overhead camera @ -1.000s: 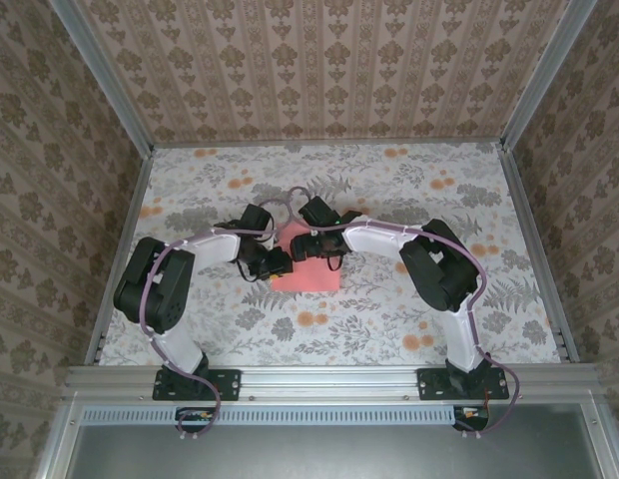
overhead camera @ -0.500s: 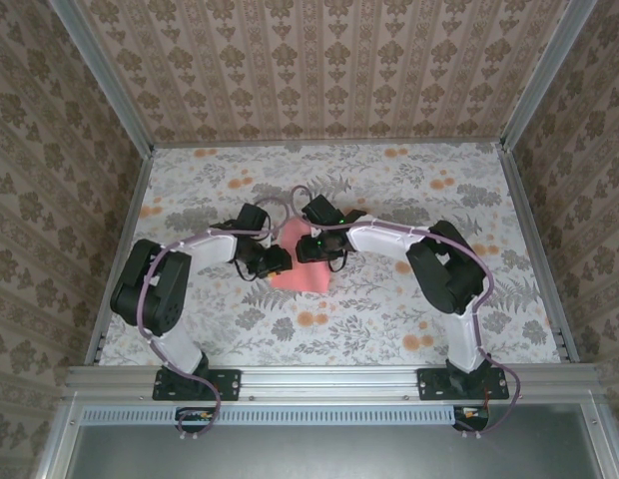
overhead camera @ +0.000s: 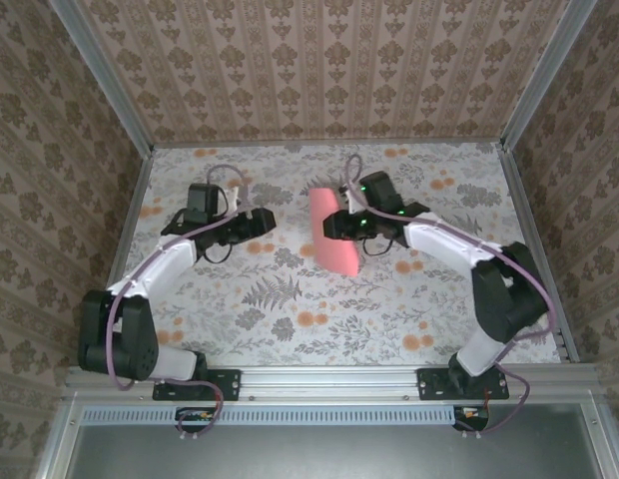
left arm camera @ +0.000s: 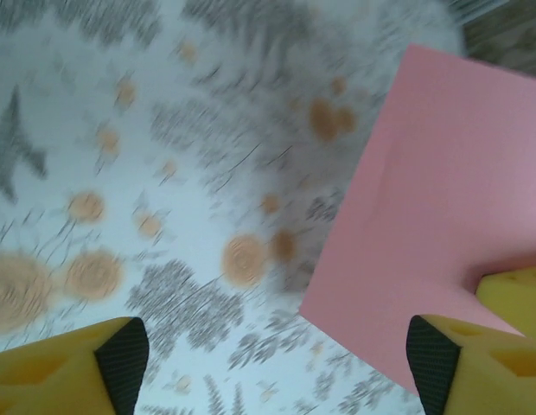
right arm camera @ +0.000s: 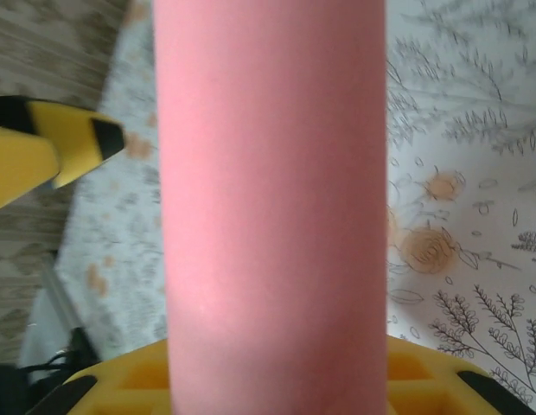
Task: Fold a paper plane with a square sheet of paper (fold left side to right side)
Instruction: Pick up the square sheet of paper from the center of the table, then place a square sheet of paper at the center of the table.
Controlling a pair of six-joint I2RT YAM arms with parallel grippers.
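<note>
The salmon-pink square sheet of paper (overhead camera: 335,239) is off the table, curved and hanging right of centre. My right gripper (overhead camera: 336,226) is shut on it at its right side. In the right wrist view the sheet (right arm camera: 272,199) rises as a broad pink band from between my own yellow fingers (right arm camera: 121,385), at my right gripper (right arm camera: 272,393). My left gripper (overhead camera: 260,222) stands open well left of the sheet, apart from it. In the blurred left wrist view my left gripper (left arm camera: 272,359) has only tablecloth between its fingertips, and the sheet (left arm camera: 432,190) lies to the right.
A floral tablecloth (overhead camera: 290,299) covers the table, with papered walls on three sides and an aluminium frame (overhead camera: 329,377) at the near edge. A yellow, black-tipped finger of the other gripper (right arm camera: 56,143) shows left of the sheet.
My left gripper has opened, let go of the sheet and swung away to the left. My right gripper has shut on the sheet and carried it up and to the right.
</note>
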